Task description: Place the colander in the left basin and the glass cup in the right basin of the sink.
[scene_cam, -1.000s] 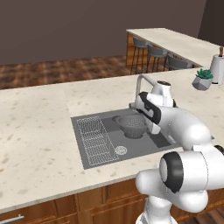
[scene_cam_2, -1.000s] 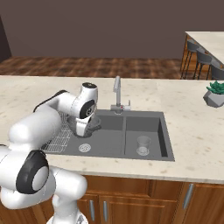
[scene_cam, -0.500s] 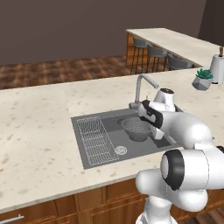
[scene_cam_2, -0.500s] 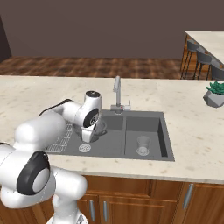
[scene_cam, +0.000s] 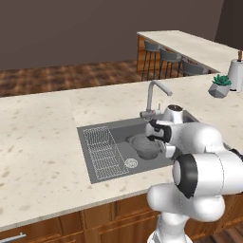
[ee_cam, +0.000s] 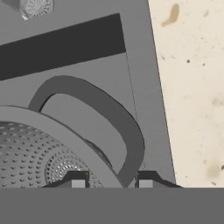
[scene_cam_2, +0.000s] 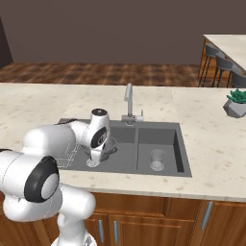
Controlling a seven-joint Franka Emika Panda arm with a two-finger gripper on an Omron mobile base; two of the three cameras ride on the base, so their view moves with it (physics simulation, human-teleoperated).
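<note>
Speckled stone surface (scene_cam_2: 211, 144), dark double sink (scene_cam_2: 182, 158) set in.
Item: colander (scene_cam: 144, 144), low in left basin (scene_cam: 107, 173) beside wire rack (scene_cam: 104, 152); gripper (ee_cam: 111, 183) fingers straddle its loop handle (ee_cam: 127, 131), seemingly pinching it.
Item: glass cup (scene_cam_2: 157, 159), upright in right basin (scene_cam_2: 168, 139).
Handling: settle colander flat, spread fingers, lift straight clear of the handle.

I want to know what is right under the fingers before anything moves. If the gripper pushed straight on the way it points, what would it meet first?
Most likely the colander: its loop handle and rim lie right ahead of the gripper between the fingertips, with the left basin floor beyond. How close is unclear.
</note>
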